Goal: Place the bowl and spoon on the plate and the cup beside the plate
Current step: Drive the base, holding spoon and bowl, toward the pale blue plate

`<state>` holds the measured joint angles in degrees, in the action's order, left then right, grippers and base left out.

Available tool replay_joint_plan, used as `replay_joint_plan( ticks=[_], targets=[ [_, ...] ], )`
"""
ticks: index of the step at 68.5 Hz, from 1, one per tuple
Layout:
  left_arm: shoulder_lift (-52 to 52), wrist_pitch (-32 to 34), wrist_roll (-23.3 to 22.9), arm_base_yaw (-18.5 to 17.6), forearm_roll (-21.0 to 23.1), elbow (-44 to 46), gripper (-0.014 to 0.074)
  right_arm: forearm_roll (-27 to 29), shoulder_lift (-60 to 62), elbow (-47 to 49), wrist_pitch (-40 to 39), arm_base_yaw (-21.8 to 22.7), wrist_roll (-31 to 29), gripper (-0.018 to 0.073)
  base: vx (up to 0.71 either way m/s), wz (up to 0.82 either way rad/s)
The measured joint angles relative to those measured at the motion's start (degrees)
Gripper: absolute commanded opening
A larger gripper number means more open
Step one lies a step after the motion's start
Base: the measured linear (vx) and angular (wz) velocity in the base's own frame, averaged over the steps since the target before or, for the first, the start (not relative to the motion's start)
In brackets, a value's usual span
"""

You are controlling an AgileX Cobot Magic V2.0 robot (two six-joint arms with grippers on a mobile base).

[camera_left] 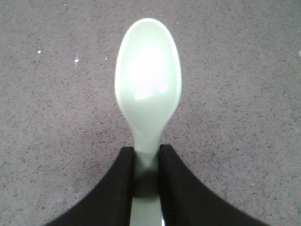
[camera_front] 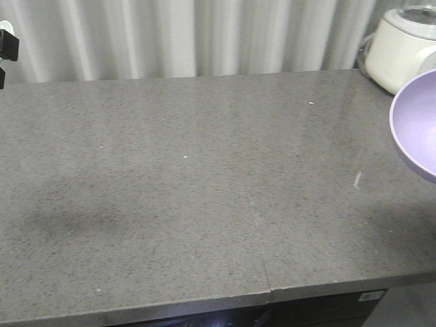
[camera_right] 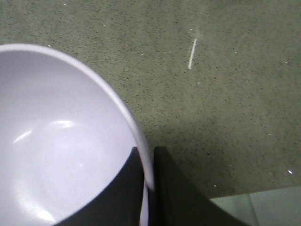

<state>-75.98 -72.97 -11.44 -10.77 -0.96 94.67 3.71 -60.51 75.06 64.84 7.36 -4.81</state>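
spoon (camera_left: pixel 148 80) handle is vanishing between the left fingers (camera_left: pixel 113 197) and running off frame bottom. bowl (camera_right: pixel 61 141) is getting cropped left of the right fingers (camera_right: pixel 117 197); front view is clipping it too.

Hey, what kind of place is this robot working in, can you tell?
Most likely a kitchen, or a mock-up of one: a long speckled grey countertop, a white rice cooker at its far right corner, and tableware held over it, a lavender bowl and a mint-green spoon.

1x bowl (camera_front: pixel 417 126); 1x spoon (camera_left: pixel 148 87); 1x cooker (camera_front: pixel 402 48)
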Motion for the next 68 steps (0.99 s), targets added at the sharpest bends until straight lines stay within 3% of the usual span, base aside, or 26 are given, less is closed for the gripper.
replay_joint_plan(
  ticks=[68],
  targets=[
    [0.00, 0.00, 0.00, 0.00, 0.05, 0.00, -0.0006, -0.05, 0.00, 0.00, 0.00, 0.00, 0.00, -0.0006, -0.02, -0.42]
  ],
)
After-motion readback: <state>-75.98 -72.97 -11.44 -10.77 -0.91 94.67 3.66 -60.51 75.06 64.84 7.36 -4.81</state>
